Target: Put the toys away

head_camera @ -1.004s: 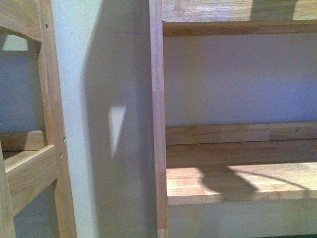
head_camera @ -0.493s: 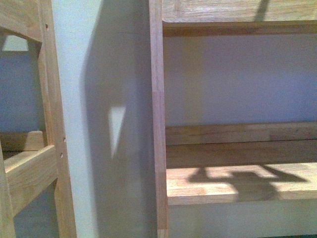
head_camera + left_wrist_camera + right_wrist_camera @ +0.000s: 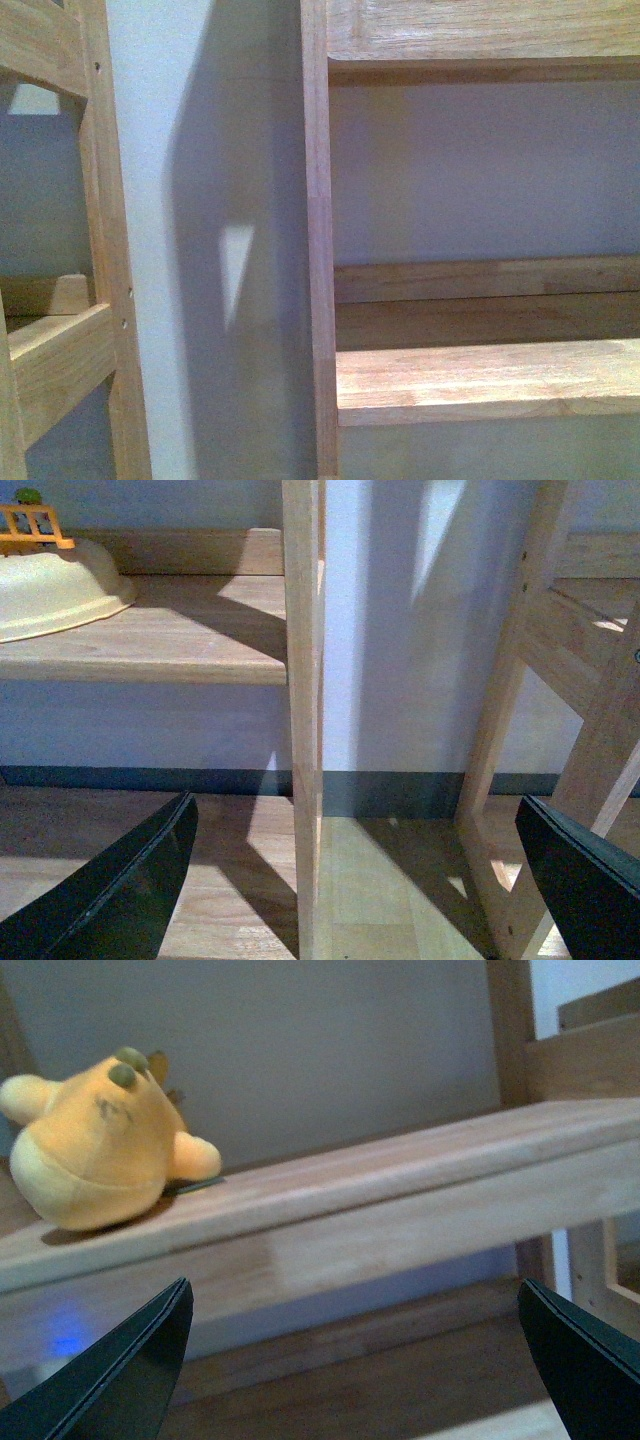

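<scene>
The orange-yellow plush toy (image 3: 105, 1145) lies on a wooden shelf board (image 3: 400, 1195) in the right wrist view, with two olive nubs on top and a stubby limb sticking out. My right gripper (image 3: 355, 1360) is open and empty, below and in front of that shelf's edge, apart from the toy. My left gripper (image 3: 355, 880) is open and empty, well above the wooden floor in front of a shelf upright (image 3: 303, 720). Neither gripper nor the toy shows in the front view.
A cream plastic playset (image 3: 55, 585) with a small orange fence sits on a low shelf in the left wrist view. A second wooden frame (image 3: 560, 710) stands beside the shelf. The front view shows a shelf board (image 3: 480, 380), an upright (image 3: 318, 240) and the white wall.
The dark arm shadow that lay on the shelf board in the front view is gone. The view has shifted slightly, so the shelf sits a little lower in frame.
</scene>
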Robot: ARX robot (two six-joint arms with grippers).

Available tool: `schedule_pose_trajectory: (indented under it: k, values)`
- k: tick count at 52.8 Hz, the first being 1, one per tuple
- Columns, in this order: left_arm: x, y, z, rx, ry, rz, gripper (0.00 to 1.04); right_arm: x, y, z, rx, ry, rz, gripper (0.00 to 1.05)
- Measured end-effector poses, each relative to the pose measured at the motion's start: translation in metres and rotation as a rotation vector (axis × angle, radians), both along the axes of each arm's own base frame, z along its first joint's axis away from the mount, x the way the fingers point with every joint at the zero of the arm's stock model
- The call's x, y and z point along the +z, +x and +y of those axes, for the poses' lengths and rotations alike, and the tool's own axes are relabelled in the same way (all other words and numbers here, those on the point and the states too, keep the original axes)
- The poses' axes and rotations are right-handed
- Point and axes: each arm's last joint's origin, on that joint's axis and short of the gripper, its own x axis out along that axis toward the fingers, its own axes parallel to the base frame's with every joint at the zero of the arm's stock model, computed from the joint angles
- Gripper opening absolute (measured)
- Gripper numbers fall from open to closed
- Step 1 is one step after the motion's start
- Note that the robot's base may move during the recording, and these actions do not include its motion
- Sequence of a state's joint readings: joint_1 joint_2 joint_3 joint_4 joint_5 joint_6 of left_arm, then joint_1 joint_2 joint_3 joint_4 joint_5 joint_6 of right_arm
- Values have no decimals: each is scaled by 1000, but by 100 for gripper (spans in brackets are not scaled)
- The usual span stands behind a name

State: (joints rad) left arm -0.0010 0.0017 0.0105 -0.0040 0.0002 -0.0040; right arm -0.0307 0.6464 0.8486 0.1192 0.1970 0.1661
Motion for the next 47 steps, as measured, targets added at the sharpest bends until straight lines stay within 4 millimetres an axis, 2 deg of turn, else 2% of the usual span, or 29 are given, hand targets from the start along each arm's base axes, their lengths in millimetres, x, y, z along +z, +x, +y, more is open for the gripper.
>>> schedule_pose_trajectory:
  k: [7,13,29,44,47]
  values:
    - [0,0,0,0,0,0,98,-28,-21,-5,-28,24,27,98]
    - [0,0,0,0,0,0,98,-53,-31,-7,-60,47,32,98]
    - [0,0,0,0,0,0,98,-131,-29,-1,-64,67,178,98]
    - [0,0,0,0,0,0,98,-135,-29,0,-60,68,186,98]
    - [0,0,0,0,0,0,98,-138,-30,4,68,-11,272,90]
